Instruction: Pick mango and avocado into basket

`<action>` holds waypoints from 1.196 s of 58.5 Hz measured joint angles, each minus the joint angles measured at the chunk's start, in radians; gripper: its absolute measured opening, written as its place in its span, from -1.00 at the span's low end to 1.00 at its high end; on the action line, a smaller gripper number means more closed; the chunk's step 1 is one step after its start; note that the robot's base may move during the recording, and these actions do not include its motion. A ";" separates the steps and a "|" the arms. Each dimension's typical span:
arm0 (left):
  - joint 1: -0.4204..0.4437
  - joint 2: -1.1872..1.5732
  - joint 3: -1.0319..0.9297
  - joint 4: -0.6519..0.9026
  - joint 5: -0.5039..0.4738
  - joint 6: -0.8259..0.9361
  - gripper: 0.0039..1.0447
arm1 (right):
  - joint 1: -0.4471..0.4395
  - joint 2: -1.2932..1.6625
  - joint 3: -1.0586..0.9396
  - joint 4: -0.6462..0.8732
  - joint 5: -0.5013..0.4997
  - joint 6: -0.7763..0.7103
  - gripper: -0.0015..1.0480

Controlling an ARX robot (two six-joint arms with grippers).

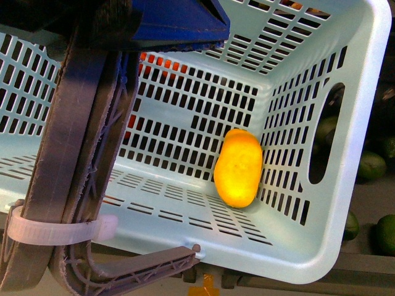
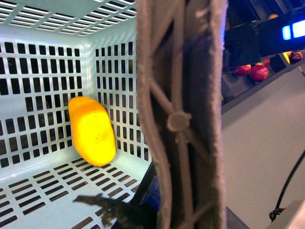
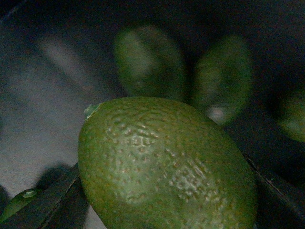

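Nearest, the avocado (image 3: pixel 164 167) fills the right wrist view, clamped by the right gripper's dark fingers (image 3: pixel 45 200), whose tips are cut off. The left gripper is in sight, but its width is unreadable. The mango (image 1: pixel 238 168) lies in a corner of the basket (image 1: pixel 345 185). Other avocados (image 1: pixel 372 165) lie outside it, blurred.

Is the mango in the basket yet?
In. The mango lies on the basket's slotted floor, against a side wall, in the front and left wrist views.

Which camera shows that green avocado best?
The right wrist view: the dark green, pebbly, egg-shaped avocado fills the picture, close up. The front view shows only small green fruits outside the turquoise slotted plastic basket; the left wrist view shows none.
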 joint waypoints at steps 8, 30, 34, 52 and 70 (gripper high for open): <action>0.000 0.000 0.000 0.000 0.000 0.000 -0.93 | -0.055 -0.179 -0.077 0.089 0.009 0.080 0.52; 0.000 0.000 0.000 0.000 0.004 0.000 -0.93 | 0.014 -0.708 -0.216 -0.008 -0.168 0.566 0.52; 0.000 0.000 0.000 0.000 0.003 -0.001 -0.93 | 0.099 -0.799 -0.247 -0.040 -0.183 0.717 0.52; 0.000 0.000 0.000 0.000 -0.001 0.000 -0.93 | 0.402 -0.870 -0.331 -0.137 -0.066 0.990 0.52; 0.000 0.000 0.000 0.000 0.001 0.000 -0.93 | 0.468 -0.887 -0.382 -0.163 0.001 1.043 0.71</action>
